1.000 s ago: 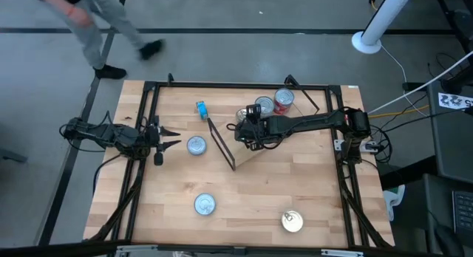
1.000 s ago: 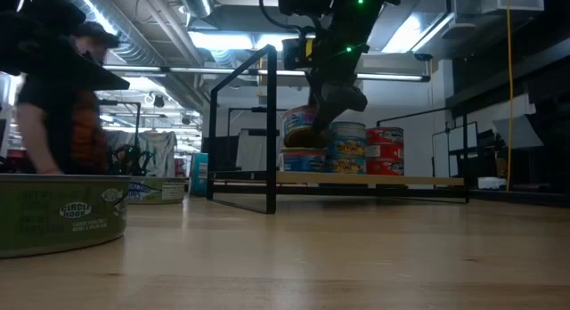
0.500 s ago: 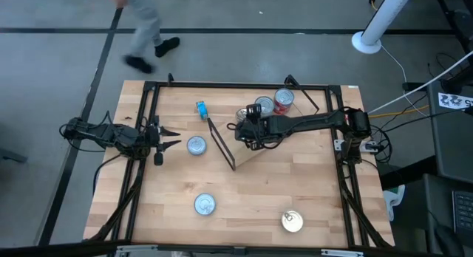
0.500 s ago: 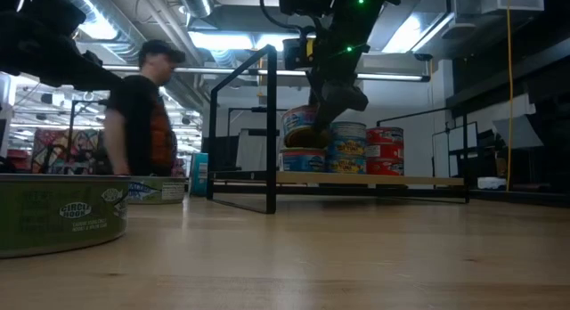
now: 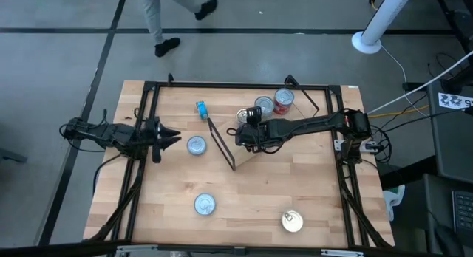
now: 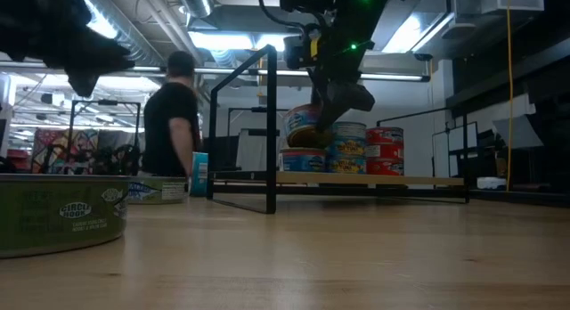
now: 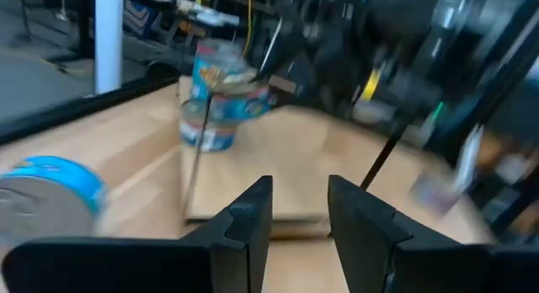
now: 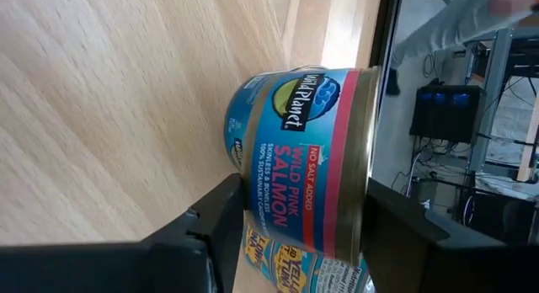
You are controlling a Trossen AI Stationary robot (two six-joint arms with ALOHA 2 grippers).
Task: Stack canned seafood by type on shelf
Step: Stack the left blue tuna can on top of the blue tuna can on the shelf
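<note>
The shelf (image 5: pixel 259 151) is a light board with black wire end frames, at the table's middle. At its far end stand red tins (image 6: pixel 385 150) and a blue-and-yellow stack (image 6: pixel 347 146). My right gripper (image 8: pixel 305 192) reaches in from the right, shut on a blue salmon tin (image 6: pixel 301 123) that sits tilted over another blue tin (image 6: pixel 303 159). Three silver-lidded tins (image 5: pixel 196 145) (image 5: pixel 205 204) (image 5: pixel 293 221) lie loose on the table. My left gripper (image 7: pixel 299 217) waits at the left edge, open and holding nothing. My right gripper has the salmon tin between its two fingers, one at the silver-lid end (image 8: pixel 236 171) and one at the gold-rimmed end (image 8: pixel 367 171). It comes slanting down from the table's right. The tin is tilted above the lower blue tin; whether they touch, I cannot tell.
A small blue object (image 5: pixel 201 108) lies left of the shelf's upright wire frame (image 5: pixel 222 145). A black frame (image 5: pixel 236 85) runs around the tabletop. A low green tin (image 6: pixel 58 212) fills the near left of the low view. A person (image 6: pixel 174 114) walks beyond the far edge.
My left gripper has rolled about its own pointing line while staying in place. My right gripper and its tin have kept still. The person has walked rightward along the far side of the table.
</note>
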